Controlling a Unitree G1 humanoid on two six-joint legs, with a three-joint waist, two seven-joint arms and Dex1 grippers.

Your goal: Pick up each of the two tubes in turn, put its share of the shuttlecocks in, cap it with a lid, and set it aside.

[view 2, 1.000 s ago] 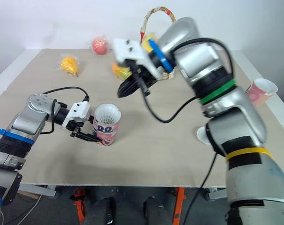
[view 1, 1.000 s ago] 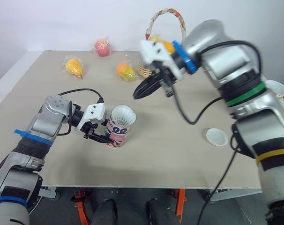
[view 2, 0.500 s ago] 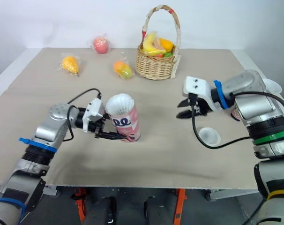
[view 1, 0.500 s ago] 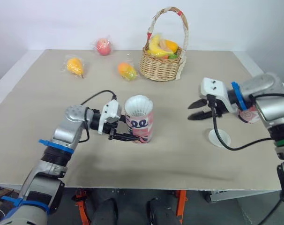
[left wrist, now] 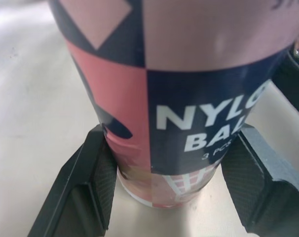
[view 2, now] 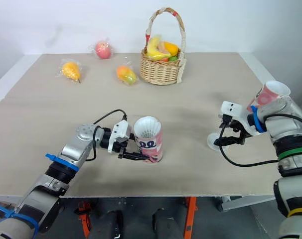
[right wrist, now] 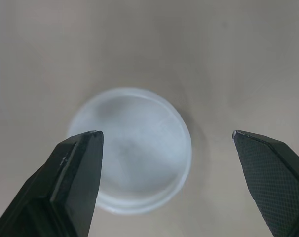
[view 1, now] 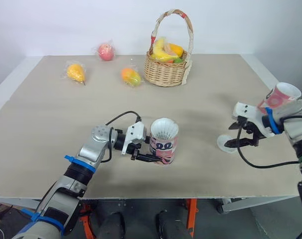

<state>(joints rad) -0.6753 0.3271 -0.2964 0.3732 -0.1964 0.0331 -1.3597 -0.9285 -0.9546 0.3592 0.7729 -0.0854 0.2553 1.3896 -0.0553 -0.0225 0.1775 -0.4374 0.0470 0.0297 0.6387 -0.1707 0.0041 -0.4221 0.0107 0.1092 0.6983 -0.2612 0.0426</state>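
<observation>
The right claw [right wrist: 165, 134] is spread wide above the white lid [right wrist: 131, 150], which lies flat on the desk [view 1: 51, 129] near its edge, closer to one finger. If closed so, the thin lid may be nudged aside rather than pinched. The upright shuttlecock-filled tube [view 1: 163, 146] is pinched low by the left claw [left wrist: 169, 148]; it could be tipped when capped.

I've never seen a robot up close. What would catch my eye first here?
Most likely the pink and navy tube standing near the front edge of the table, a white shuttlecock in its mouth, clamped low down by the left gripper. On the right, the right gripper hangs open over a white lid lying flat. At the far side sits a wicker basket of fruit.
</observation>
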